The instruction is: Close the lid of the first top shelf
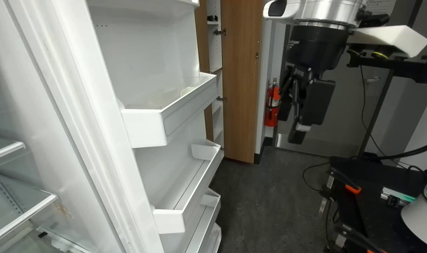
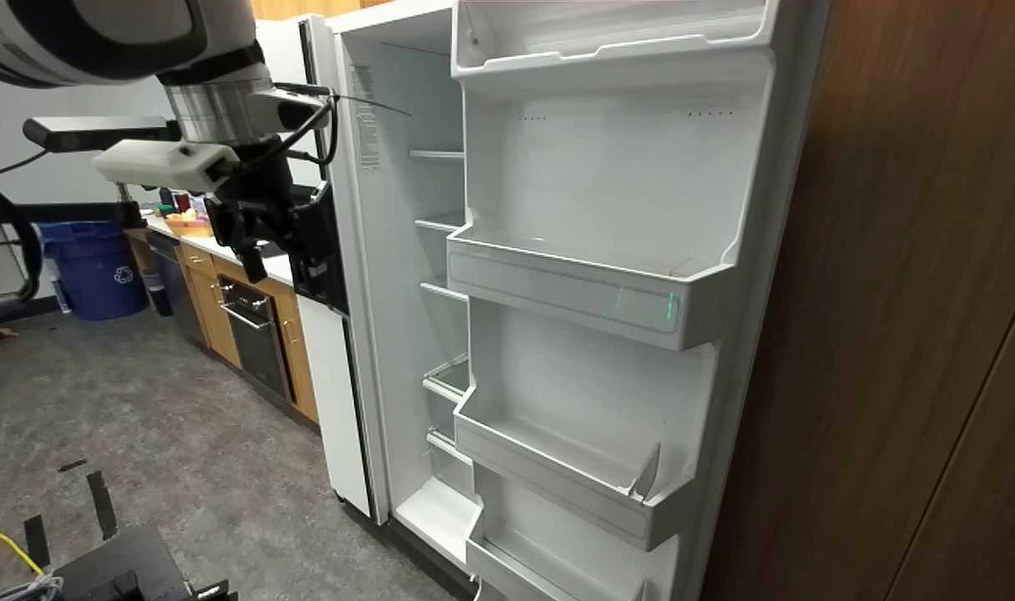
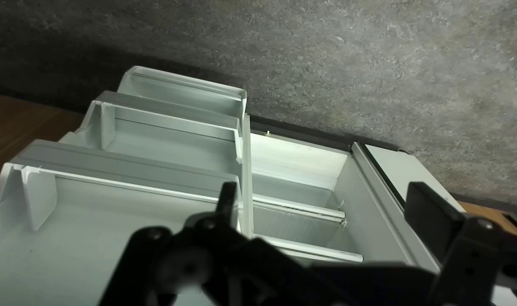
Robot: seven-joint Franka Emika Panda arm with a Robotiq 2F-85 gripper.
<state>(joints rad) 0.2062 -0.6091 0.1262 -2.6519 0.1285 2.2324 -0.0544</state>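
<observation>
Here the pincer (image 3: 328, 204) hangs downward, spread wide.

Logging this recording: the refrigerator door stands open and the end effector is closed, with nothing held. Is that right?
Not quite: the end effector is open, not closed. The wrist view shows its fingers well apart. The rest holds: the refrigerator door stands open and nothing is held.
</observation>
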